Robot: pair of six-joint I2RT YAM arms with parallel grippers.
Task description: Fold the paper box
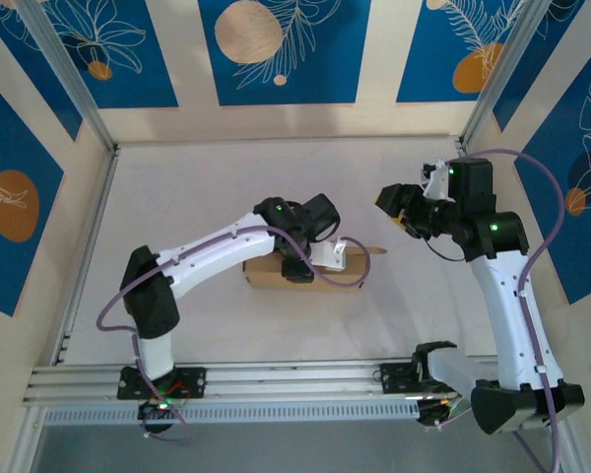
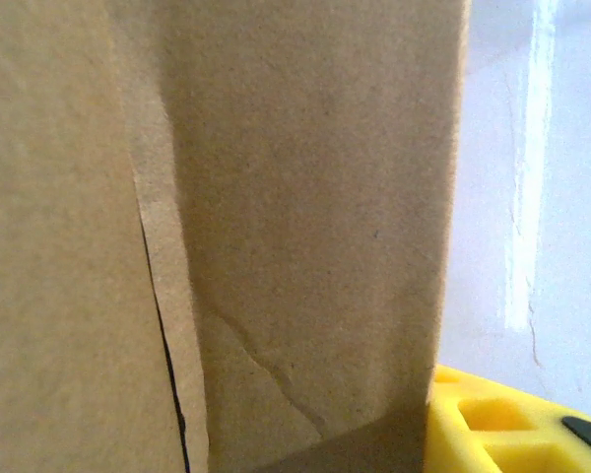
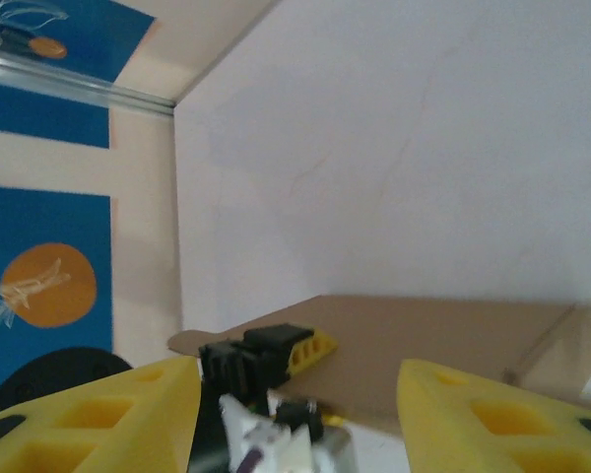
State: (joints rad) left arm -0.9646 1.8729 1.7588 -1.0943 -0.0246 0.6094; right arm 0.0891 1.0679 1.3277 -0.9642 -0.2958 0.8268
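Box: paper box (image 1: 266, 273) lies mid-frame in the top view, one flap edge reaching right.
Seam: a dark split runs down its brown panel (image 2: 305, 197) at lower left of the left wrist view.
Left gripper (image 1: 299, 264): over the box's middle (cannot tell whether it pinches).
Right gripper (image 1: 399, 209): right of centre, fingers spread, apart from the flap.
Room: table (image 1: 177, 187) stretches wide above and left of the box.

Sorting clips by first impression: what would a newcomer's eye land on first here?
The brown paper box lies mid-table with the left gripper down on its top; in the left wrist view its cardboard crowds the lens. To the right, the right gripper hangs clear of the box, its yellow fingers apart and pointing toward it.
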